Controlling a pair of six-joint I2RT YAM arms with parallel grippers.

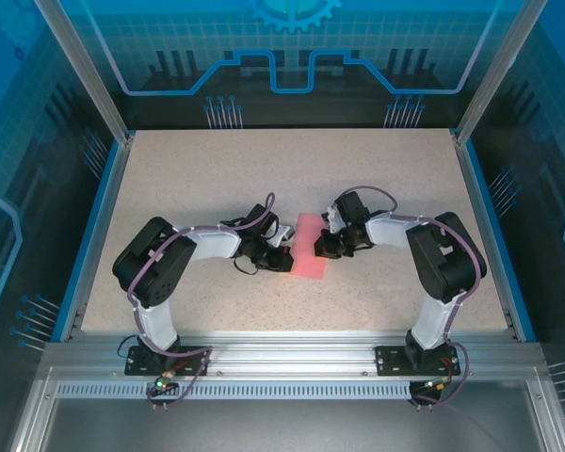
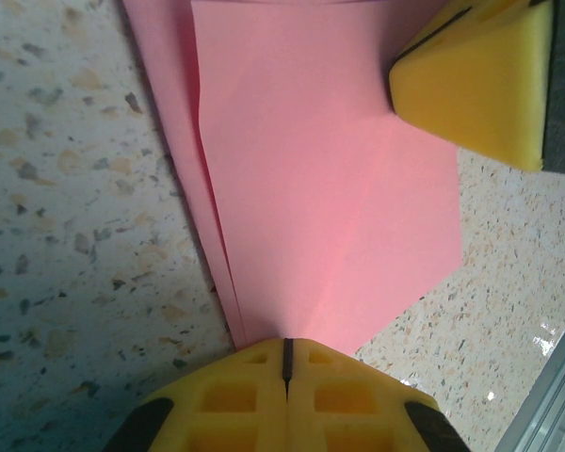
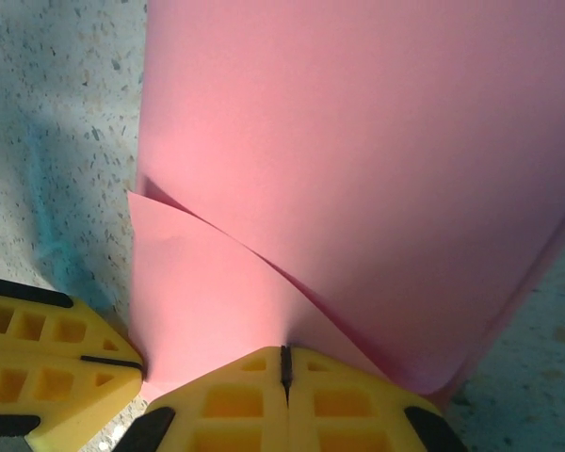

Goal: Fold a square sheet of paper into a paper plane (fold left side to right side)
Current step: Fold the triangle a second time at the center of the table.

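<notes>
Since both pairs of jaws are fully closed, I judge my left gripper point(image 2: 286, 350) and right gripper point(image 3: 285, 356) only press their tips on the half-folded square sheet of paper point(image 2: 320, 188) lying just ahead of and between them, pinning it so it cannot spring open

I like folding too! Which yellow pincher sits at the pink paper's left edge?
The left gripper, shut at the near-left corner of the folded salmon-pink paper sheet; the right gripper meets its right edge.

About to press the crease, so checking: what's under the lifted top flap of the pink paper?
A lower flap of the same square sheet of paper shows beneath the top flap, lying on the table. Further in, the top flap covers everything.
</notes>
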